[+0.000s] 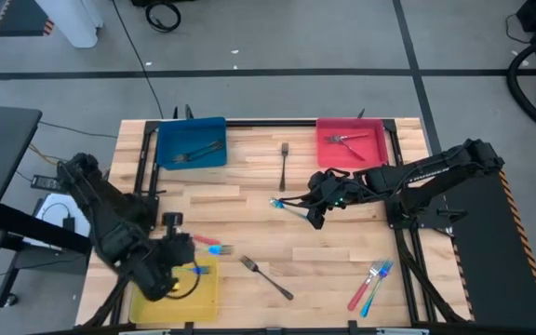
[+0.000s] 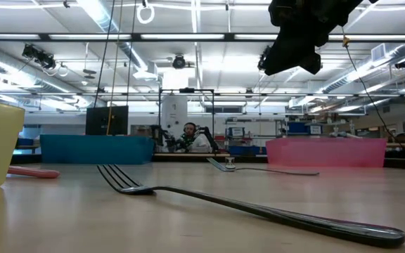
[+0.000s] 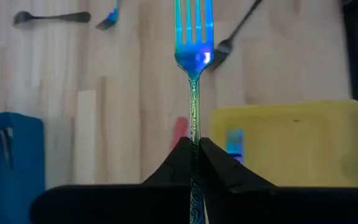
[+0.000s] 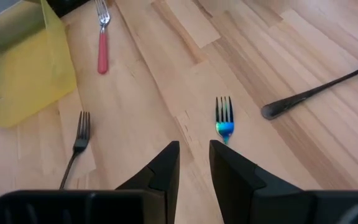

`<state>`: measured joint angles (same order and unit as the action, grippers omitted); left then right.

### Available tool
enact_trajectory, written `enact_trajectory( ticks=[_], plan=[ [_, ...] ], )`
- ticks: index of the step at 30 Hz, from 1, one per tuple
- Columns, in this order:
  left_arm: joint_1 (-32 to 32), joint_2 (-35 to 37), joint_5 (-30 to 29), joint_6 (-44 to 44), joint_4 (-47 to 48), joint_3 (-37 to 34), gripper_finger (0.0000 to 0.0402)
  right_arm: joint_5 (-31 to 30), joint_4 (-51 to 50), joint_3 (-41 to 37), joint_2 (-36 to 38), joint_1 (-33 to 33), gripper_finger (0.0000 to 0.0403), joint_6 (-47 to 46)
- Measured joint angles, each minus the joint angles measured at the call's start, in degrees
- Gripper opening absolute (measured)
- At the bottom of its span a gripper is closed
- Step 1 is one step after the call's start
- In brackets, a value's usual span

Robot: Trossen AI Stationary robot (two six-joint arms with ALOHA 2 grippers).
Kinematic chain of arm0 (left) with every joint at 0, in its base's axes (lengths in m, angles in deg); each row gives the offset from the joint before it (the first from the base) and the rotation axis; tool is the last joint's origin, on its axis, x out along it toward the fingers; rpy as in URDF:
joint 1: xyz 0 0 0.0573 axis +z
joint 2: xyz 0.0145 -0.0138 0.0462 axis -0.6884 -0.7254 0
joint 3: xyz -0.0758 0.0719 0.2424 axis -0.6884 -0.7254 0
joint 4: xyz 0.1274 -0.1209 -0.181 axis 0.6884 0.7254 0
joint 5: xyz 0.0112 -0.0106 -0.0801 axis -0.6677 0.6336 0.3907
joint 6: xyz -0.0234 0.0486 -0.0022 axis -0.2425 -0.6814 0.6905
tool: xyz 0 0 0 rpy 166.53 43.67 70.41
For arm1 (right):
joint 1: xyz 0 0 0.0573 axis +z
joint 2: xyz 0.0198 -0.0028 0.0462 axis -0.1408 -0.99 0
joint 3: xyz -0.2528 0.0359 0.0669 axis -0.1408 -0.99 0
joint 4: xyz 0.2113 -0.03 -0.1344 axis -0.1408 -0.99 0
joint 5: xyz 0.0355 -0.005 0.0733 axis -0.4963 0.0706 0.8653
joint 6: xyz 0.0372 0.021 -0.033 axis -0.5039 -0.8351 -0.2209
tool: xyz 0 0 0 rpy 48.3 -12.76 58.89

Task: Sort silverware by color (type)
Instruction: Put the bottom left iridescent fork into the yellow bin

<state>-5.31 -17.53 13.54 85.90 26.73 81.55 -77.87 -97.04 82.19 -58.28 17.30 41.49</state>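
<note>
My left gripper (image 1: 186,244) (image 3: 196,149) hovers at the far edge of the yellow tray (image 1: 207,300), shut on a blue fork (image 3: 193,56). A red-handled utensil (image 1: 205,240) lies on the table under that fork. A blue piece (image 1: 196,271) rests in the yellow tray. My right gripper (image 1: 314,214) (image 4: 194,155) is open and raised above the handle end of another blue fork (image 4: 224,121), which lies flat on the table with its head (image 1: 275,202) toward the left. Grey forks (image 1: 285,163) (image 1: 266,276) lie loose on the wood. My left gripper pinches the blue fork's handle (image 3: 194,134) between its two fingers. The fork runs straight out along the fingers, tines toward the table's right. It is lifted clear of the table, over the red-handled utensil.
The blue tray (image 1: 214,126) holds dark forks, and the red tray (image 1: 328,158) holds a red-handled utensil (image 1: 347,140). Red and blue utensils (image 1: 370,287) lie near the table's near right corner. A person (image 2: 188,133) sits far behind the table.
</note>
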Motion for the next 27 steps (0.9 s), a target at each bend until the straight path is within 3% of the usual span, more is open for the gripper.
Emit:
enact_trajectory(
  ticks=[6,12,21,27],
  plan=[
    [-6.7,0.0,-2.4,9.3,-0.4,-0.4,0.0016,0.0,0.0,0.0,0.0,0.0,0.0096,0.0],
    [-11.9,0.0,-3.0,20.2,-4.4,-9.9,0.0016,0.0,0.0,0.0,0.0,0.0,0.0096,0.0],
    [-16.9,0.0,2.3,26.5,-25.0,-23.5,0.0016,0.1,0.0,0.0,0.0,0.0,0.0096,-0.6],
    [-19.1,0.0,2.9,29.6,-38.4,-31.7,0.0016,0.1,0.0,0.0,0.0,0.0,0.0096,-0.6]
  ],
)
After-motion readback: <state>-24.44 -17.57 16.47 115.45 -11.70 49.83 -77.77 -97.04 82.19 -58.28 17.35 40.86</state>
